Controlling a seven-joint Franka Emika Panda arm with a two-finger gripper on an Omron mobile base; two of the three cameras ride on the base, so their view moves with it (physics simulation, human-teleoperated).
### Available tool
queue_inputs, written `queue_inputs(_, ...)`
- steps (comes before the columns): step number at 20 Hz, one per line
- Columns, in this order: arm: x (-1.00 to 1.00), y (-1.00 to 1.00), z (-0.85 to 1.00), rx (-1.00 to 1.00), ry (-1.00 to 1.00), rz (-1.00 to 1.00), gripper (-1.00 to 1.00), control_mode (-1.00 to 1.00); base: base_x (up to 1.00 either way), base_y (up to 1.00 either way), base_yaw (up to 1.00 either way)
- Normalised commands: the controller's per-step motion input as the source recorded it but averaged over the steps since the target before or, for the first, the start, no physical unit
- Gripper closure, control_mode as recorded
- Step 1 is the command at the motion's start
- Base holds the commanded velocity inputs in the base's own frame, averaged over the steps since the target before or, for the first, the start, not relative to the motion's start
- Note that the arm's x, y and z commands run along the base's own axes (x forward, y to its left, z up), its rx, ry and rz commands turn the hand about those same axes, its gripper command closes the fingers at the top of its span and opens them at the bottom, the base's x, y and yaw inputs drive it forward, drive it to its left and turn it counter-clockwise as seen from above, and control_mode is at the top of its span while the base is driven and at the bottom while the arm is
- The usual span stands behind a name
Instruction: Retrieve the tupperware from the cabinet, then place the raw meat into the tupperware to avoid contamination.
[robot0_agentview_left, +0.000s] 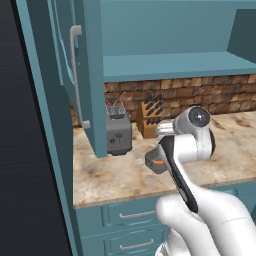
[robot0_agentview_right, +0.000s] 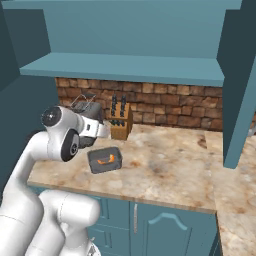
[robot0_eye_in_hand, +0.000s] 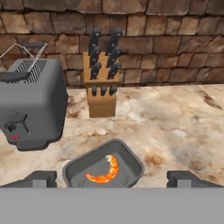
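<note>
The gripper (robot0_eye_in_hand: 112, 177) stands wide apart, holding nothing. Between and just beyond its 2 fingertips (robot0_eye_in_hand: 40, 178), the grey tupperware (robot0_eye_in_hand: 74, 168) sits on the counter (robot0_eye_in_hand: 175, 127) with the raw meat (robot0_eye_in_hand: 105, 171) inside. Toaster (robot0_eye_in_hand: 33, 103) at 10 o'clock, knife block (robot0_eye_in_hand: 102, 83) at 12.

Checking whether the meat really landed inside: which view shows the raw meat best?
The hand view: the raw meat lies large and unobstructed inside the tupperware. The right base view shows it smaller but whole; the left base view shows just an orange sliver beside the arm.
</note>
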Motion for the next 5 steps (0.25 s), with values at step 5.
queue_inputs(5,-0.34,0.27,0.38,0.0,-0.13,-0.03,-1.0,-1.0,0.0,0.0,0.0)
